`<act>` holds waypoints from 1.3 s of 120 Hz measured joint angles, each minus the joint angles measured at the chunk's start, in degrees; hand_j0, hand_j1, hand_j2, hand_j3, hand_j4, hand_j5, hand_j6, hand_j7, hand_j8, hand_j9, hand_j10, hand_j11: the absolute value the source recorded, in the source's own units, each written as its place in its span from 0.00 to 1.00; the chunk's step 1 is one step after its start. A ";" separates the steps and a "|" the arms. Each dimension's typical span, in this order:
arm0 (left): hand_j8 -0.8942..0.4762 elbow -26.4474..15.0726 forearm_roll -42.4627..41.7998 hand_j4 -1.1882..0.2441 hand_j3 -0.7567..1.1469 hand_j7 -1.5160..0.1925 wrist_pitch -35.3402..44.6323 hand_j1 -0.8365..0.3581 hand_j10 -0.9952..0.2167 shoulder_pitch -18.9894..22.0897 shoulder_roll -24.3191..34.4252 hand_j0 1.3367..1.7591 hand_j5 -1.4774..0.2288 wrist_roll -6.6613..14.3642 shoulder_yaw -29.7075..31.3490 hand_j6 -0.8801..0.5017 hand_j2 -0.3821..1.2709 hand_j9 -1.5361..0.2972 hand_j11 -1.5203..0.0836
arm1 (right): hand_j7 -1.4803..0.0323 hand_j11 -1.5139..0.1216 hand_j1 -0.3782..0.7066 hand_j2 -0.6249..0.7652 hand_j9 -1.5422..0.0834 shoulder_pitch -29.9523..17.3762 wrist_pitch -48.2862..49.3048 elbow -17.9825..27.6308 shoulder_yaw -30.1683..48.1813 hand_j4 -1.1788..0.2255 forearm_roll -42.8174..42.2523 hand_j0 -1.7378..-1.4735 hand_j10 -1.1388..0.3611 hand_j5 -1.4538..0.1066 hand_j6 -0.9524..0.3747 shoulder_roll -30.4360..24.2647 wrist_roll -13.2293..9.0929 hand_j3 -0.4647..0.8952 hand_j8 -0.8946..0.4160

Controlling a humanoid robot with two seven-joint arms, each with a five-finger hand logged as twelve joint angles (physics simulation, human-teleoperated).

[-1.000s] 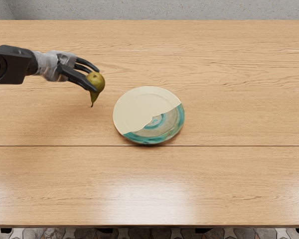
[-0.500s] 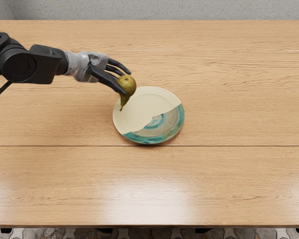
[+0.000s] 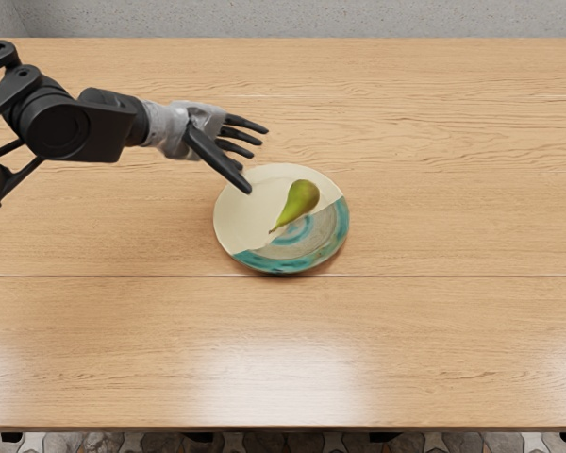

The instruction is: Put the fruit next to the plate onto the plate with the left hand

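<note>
Nearby: light wooden tabletop [image 3: 406,330].
Fruit: yellow-green pear [image 3: 299,201] tilted on round cream-and-teal plate [image 3: 250,222], frame centre.
Left robot hand [image 3: 208,140]: fingers spread, empty, at plate's upper-left rim.
Cut off: arm [image 3: 66,123] at left edge.

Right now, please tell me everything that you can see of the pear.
The pear is yellow-green with smooth skin. Its wide end points up-right in the picture, its narrow end down-left. It lies on the middle of the plate, across the border between the cream and teal parts. The left hand, open, is apart from it.
</note>
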 joint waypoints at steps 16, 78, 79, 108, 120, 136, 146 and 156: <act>0.60 0.25 -0.13 0.77 0.40 0.83 -1.97 0.92 0.75 0.44 0.50 0.76 0.80 0.00 -1.68 0.59 0.26 0.78 0.88 | 0.98 0.93 0.03 0.45 0.95 -0.01 0.00 0.00 0.01 0.84 0.00 0.30 0.76 0.93 0.72 0.00 0.00 0.34 0.68; 0.65 3.33 -9.30 0.83 0.40 0.88 -20.20 0.99 0.82 17.72 8.88 0.76 0.86 0.00 -21.99 0.63 0.23 0.83 0.94 | 0.98 0.93 0.03 0.45 0.95 0.05 0.00 0.00 0.01 0.84 0.00 0.30 0.76 0.93 0.72 0.00 0.00 0.34 0.68; 0.65 3.39 -9.40 0.83 0.40 0.88 -20.22 0.99 0.82 17.77 9.02 0.76 0.86 0.00 -22.13 0.63 0.23 0.83 0.94 | 0.98 0.93 0.03 0.45 0.95 0.05 0.00 0.00 0.01 0.84 0.00 0.30 0.76 0.93 0.72 0.00 0.00 0.34 0.68; 0.65 5.89 -14.73 0.83 0.40 0.89 -20.40 0.99 0.82 24.33 14.26 0.76 0.86 0.00 -23.65 0.64 0.23 0.84 0.95 | 0.98 0.93 0.03 0.45 0.95 0.07 0.07 0.03 0.02 0.84 0.00 0.30 0.76 0.93 0.72 0.00 0.00 0.34 0.68; 0.65 6.37 -17.01 0.83 0.40 0.89 -20.41 0.99 0.82 25.39 20.83 0.76 0.87 0.00 -23.67 0.64 0.23 0.84 0.95 | 0.98 0.93 0.03 0.45 0.95 0.07 0.15 0.06 0.02 0.84 0.00 0.30 0.76 0.93 0.72 0.00 0.00 0.34 0.68; 0.65 6.59 -18.47 0.83 0.40 0.89 -20.43 0.99 0.82 26.45 21.93 0.76 0.87 0.00 -23.66 0.64 0.23 0.84 0.95 | 0.98 0.93 0.03 0.45 0.95 0.07 0.23 0.07 0.02 0.84 0.00 0.30 0.76 0.93 0.72 0.00 0.00 0.34 0.68; 0.65 6.64 -18.80 0.83 0.40 0.89 -20.43 0.99 0.82 26.54 22.14 0.76 0.87 0.00 -23.65 0.64 0.23 0.84 0.95 | 0.98 0.93 0.03 0.45 0.95 0.07 0.25 0.08 0.02 0.84 0.00 0.30 0.76 0.93 0.72 0.00 0.00 0.34 0.68; 0.65 6.95 -19.07 0.83 0.40 0.89 -20.43 0.99 0.82 26.63 23.59 0.76 0.87 0.00 -23.70 0.64 0.23 0.84 0.95 | 0.98 0.93 0.03 0.45 0.95 0.07 0.26 0.09 0.02 0.84 0.00 0.30 0.76 0.93 0.72 0.00 0.00 0.34 0.68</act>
